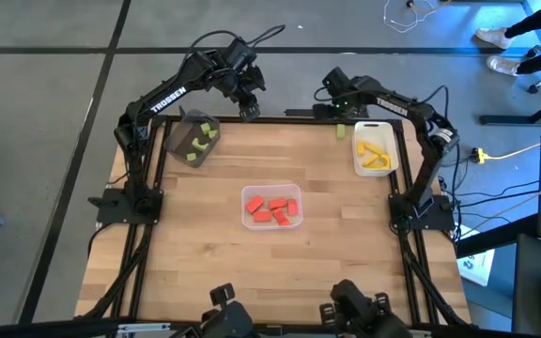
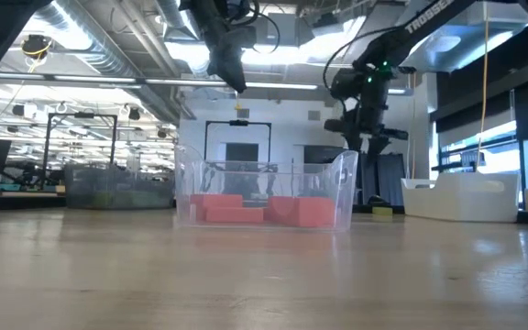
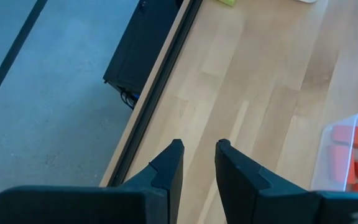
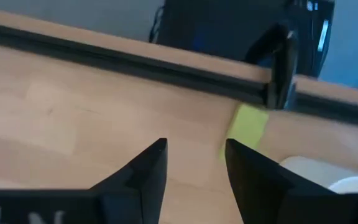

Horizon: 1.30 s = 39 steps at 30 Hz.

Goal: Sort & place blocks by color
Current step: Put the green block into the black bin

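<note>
Mostly sorted: three trays on the pale wooden tabletop (image 1: 252, 253) each carry one colour, which suggests only a stray piece is left.
Red blocks: small red toy blocks (image 1: 275, 208) lie together in the clear plastic tray (image 1: 248, 195) at the middle of the tabletop; in the low view they show as flat chunks against its see-through wall.
Green blocks: light green blocks (image 1: 198, 143) sit in the dark grey tray (image 1: 178, 126) at the far left corner, which rests askew to the edge.
Yellow blocks: yellow blocks (image 1: 374, 154) fill the white tray (image 1: 389, 163) at the far right.
Stray block: one light green block (image 1: 341, 131) lies alone at the far edge, just beside the white tray and apart from its own colour.
Right gripper (image 1: 333, 105): hangs above that stray block, fingers (image 4: 143, 168) parted and empty, likely lined up to fetch it.
Left gripper (image 1: 249, 108): hovers over the far edge beside the grey tray, fingers (image 3: 168, 168) narrowly apart, holding nothing; it seems to wait.
</note>
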{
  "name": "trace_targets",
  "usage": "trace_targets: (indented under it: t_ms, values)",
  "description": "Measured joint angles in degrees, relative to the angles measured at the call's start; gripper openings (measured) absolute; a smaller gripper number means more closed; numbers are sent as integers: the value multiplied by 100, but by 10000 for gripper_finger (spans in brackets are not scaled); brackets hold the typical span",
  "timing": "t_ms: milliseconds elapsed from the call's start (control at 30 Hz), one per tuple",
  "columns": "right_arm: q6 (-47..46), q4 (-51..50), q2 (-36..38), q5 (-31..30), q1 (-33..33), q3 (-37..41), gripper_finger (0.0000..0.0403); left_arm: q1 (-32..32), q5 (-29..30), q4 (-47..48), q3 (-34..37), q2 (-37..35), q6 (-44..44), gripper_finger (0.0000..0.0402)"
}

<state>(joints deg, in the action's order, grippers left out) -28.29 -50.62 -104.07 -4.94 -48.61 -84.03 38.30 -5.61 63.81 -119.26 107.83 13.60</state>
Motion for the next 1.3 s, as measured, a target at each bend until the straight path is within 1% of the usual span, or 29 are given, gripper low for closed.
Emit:
trace_targets:
  t_ms: [100,333,467,600,667,1067,1200,1300]
  values:
    - [-283,2,-246,3,20,0,157,0,-1,0,0,0,-1,82]
    - [-291,46,-794,-34,-1,2,153,0,1,0,0,0,2,82]
    - [-274,-52,-889,-440,1,2,153,0,-1,0,0,0,3,82]
    - [-277,-181,-889,-1068,0,2,153,0,1,0,0,0,5,82]
    - [-302,-216,-889,-1203,-3,2,153,0,1,0,0,0,5,82]
    - [-415,-181,-927,-1113,1,2,153,0,1,0,0,0,10,82]
    - [18,-192,-1149,-897,4,4,153,0,1,0,0,0,10,82]
    - [231,-190,-1305,-928,6,4,153,0,1,0,0,0,52,82]
